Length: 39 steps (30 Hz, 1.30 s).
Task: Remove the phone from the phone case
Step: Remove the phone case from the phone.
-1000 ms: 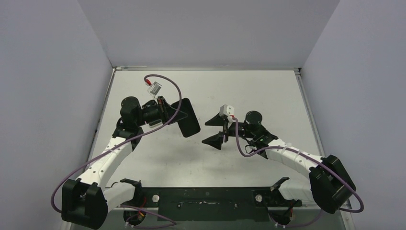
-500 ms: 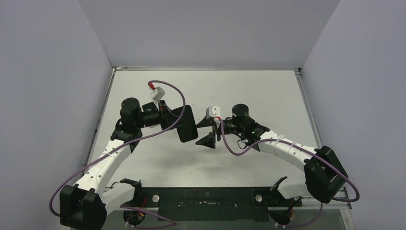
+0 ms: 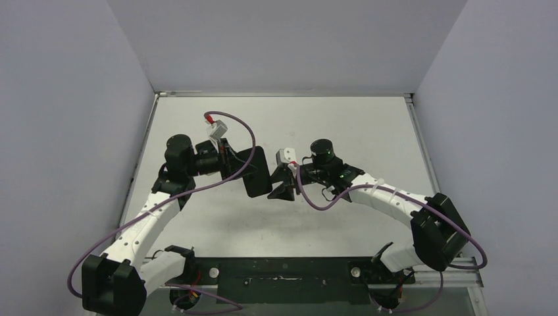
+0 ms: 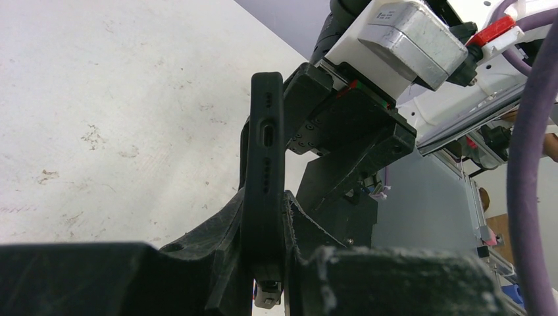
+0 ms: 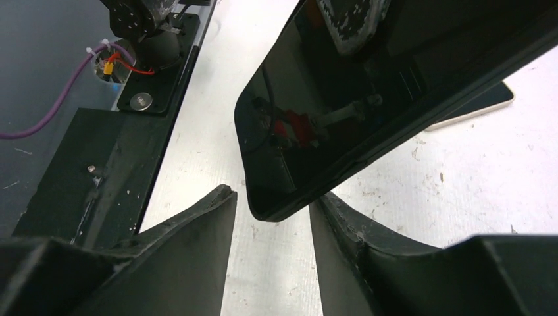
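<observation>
A black phone in a black case [image 3: 255, 171] is held above the table, tilted. My left gripper [image 3: 231, 160] is shut on its left end; in the left wrist view the case [image 4: 264, 164] stands edge-on between the fingers, port holes facing the camera. My right gripper [image 3: 281, 181] is open at the phone's right end. In the right wrist view the phone's glossy screen [image 5: 342, 112] fills the upper middle, its lower corner just between the two open fingertips [image 5: 210, 205], touching neither that I can tell.
The white table [image 3: 329, 125] lies under both arms, walled by grey panels. A dark base rail [image 3: 283, 270] runs along the near edge. A purple cable [image 3: 230, 125] loops over the left wrist.
My right gripper has moved left until its open fingers reach the phone's right end. My left gripper, holding the phone, shifted slightly and tilted it.
</observation>
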Available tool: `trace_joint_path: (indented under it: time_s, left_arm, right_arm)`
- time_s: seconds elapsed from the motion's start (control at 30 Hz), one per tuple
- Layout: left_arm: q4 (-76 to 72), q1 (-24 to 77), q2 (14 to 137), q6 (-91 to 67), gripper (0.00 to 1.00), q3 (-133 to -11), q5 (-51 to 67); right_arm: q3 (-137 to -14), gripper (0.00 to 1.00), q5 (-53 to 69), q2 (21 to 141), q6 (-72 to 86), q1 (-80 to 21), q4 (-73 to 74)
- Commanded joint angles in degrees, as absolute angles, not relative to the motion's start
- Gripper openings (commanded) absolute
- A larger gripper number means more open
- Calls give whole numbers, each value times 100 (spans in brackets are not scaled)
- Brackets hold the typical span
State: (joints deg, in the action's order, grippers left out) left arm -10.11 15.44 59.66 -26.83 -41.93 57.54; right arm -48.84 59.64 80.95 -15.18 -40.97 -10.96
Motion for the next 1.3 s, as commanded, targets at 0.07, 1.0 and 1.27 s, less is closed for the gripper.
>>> trace_joint_path:
  time_s: [0.07, 1.0, 1.27]
  left_arm:
    - [-1462, 1564, 5775, -2719, 0, -4325, 5961]
    - [-2653, 1643, 5914, -4263, 0, -3912, 6689]
    - [-3252, 1823, 5893, -4746, 0, -3766, 6867]
  right_arm:
    - [-5251, 42, 6345, 8198, -1789, -4136, -1086]
    - [-6315, 0, 6201, 8525, -5048, -4236, 1432]
    - [-6599, 0, 5904, 8698, -5318, -4243, 1514]
